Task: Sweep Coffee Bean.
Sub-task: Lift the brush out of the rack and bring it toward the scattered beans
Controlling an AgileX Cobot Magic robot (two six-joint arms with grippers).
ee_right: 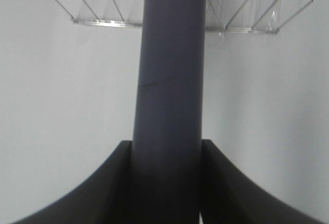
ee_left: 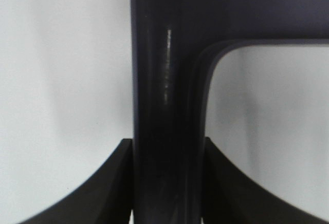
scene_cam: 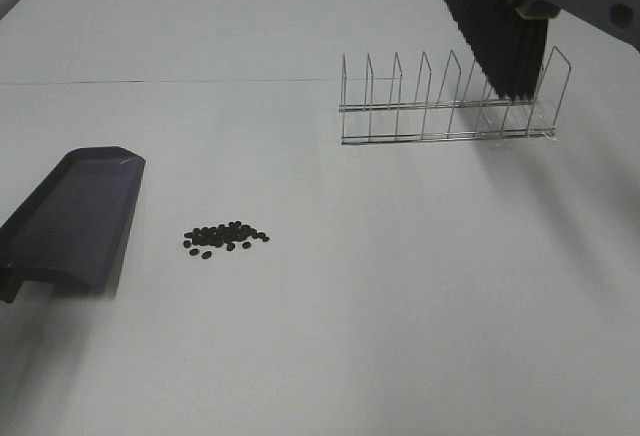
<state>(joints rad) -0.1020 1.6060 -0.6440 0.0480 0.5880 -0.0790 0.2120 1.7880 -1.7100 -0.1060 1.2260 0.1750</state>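
Exterior high: found the coffee beans (scene_cam: 225, 238) in a loose cluster on the white table (scene_cam: 400, 336), left of centre, toward the near side. Noted a dark dustpan (scene_cam: 82, 214) near them on the left, apart from the cluster, running off the left edge of frame. Logged a wire rack (scene_cam: 445, 106) standing upright on the right half, well apart from the beans. Saw a dark-bristled brush (scene_cam: 495, 36) hanging over the rack's right end, bristles down and overlapping the wire loops in this view. Could not tell whether bristles touched wire.

Left wrist: saw the left gripper (ee_left: 167, 149) clamped on the dustpan handle (ee_left: 164, 80), both fingers pressed flat against its sides. Made out the handle widening into the pan body at the far end, with bare table on either side. Caught no beans in this view.

Right wrist: saw the right gripper (ee_right: 167, 149) closed tight around the brush handle (ee_right: 169, 70), a smooth grey-violet shaft filling the gap between the fingers. Picked up the wire rack beyond the handle, resting on the table. Bristles hidden behind the handle here.
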